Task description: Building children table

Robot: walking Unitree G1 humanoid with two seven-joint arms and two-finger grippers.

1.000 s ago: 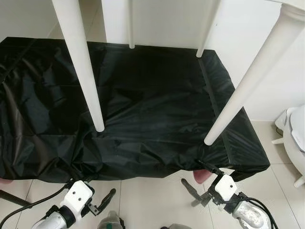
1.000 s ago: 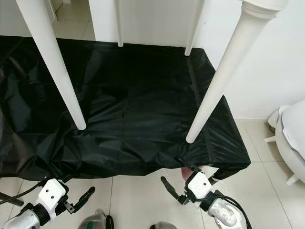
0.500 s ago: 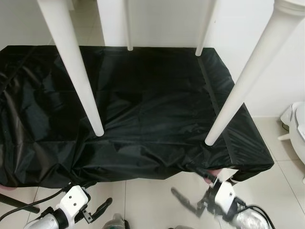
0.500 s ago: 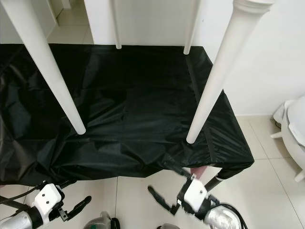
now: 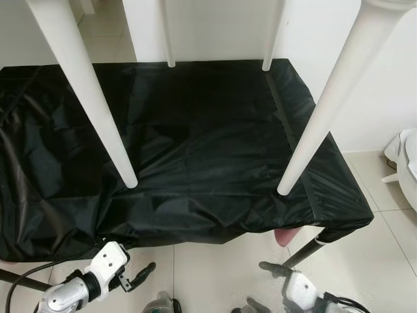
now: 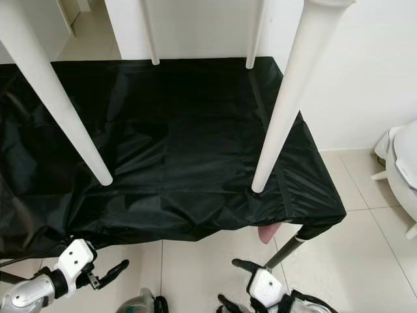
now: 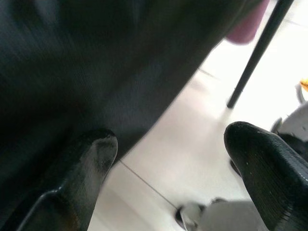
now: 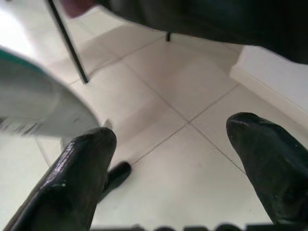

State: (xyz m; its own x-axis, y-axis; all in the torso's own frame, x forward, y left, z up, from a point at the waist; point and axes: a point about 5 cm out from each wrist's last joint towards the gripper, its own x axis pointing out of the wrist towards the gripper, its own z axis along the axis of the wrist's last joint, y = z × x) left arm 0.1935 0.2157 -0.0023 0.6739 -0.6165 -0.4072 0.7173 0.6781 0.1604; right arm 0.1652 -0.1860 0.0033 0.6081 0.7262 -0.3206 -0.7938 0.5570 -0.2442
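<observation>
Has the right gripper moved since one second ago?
Yes. The right gripper has dropped down and back from the black cloth's front edge, near the black metal leg.

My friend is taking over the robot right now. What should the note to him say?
Left gripper: open, holding nothing, low by the near edge of the black cover.
Right gripper: open, holding nothing, low over the floor tiles beside the thin black leg.
Things: the white children's table stands on the black cover, with four white legs: near left, near right, far left, far right.
Done: all four legs appear fitted.
Left: cannot tell what remains; check the legs are tight.
</observation>
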